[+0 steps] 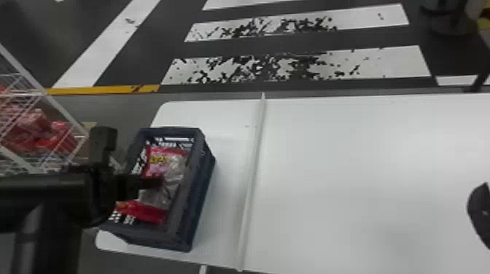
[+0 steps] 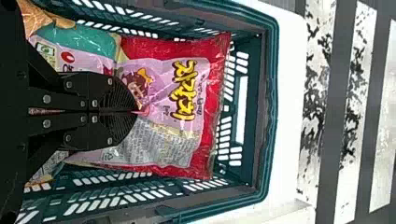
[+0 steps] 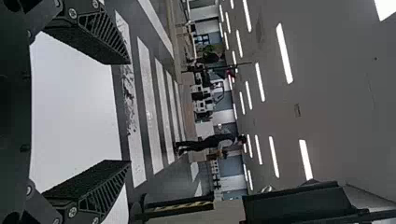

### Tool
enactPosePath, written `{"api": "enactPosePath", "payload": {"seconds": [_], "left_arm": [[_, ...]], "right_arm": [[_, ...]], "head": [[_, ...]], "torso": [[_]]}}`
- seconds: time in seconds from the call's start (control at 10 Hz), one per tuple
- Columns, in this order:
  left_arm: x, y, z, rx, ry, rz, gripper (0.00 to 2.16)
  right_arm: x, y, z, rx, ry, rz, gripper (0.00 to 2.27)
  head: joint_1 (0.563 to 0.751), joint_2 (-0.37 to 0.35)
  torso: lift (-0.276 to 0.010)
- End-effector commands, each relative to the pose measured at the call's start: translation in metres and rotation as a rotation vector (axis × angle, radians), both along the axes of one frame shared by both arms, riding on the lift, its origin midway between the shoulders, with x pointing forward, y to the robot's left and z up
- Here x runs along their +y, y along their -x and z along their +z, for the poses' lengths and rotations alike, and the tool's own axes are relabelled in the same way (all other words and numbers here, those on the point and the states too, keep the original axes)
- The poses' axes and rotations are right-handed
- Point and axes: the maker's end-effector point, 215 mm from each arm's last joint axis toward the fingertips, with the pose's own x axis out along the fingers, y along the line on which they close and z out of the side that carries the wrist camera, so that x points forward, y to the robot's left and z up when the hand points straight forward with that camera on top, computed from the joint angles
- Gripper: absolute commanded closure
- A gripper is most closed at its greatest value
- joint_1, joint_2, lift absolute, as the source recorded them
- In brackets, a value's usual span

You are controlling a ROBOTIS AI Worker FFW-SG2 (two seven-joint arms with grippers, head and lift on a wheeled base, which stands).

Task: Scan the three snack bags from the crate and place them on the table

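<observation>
Left end effector (image 1: 158, 181): clamped on red snack bag (image 2: 217, 60) inside crate (image 1: 201, 145), left on worktop (image 1: 346, 164) | print: yellow lettering (image 2: 183, 91) | right end effector (image 1: 481, 215): fingers apart, right side

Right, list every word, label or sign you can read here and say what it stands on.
Large yellow lettering on the red and pink snack bag: a product name, not quoted here.
Fine print on that bag's grey panel: too small to read.
Small label and print on the teal and pink snack bag: too small to read.
Crate: no lettering that I can make out.
</observation>
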Motion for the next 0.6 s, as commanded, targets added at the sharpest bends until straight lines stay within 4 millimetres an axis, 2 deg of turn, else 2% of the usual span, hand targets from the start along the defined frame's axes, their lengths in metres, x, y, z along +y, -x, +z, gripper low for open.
{"api": "enactPosePath", "payload": {"seconds": [0.0, 0.3, 0.5], "left_arm": [[-0.001, 0.0, 0.004, -0.017, -0.009, 0.011, 2.05], [-0.003, -0.008, 0.014, -0.061, -0.028, 0.0, 2.05], [-0.004, -0.016, 0.033, -0.103, -0.047, -0.007, 2.05]], "right_arm": [[-0.004, -0.002, 0.003, -0.006, -0.001, -0.006, 0.14], [-0.005, -0.006, 0.004, -0.008, -0.002, -0.006, 0.14], [-0.007, -0.007, 0.004, -0.008, -0.006, -0.012, 0.14]], "head": [[0.695, 0.246], [0.695, 0.239], [0.695, 0.229]], "torso": [[-0.062], [-0.062], [-0.062]]}}
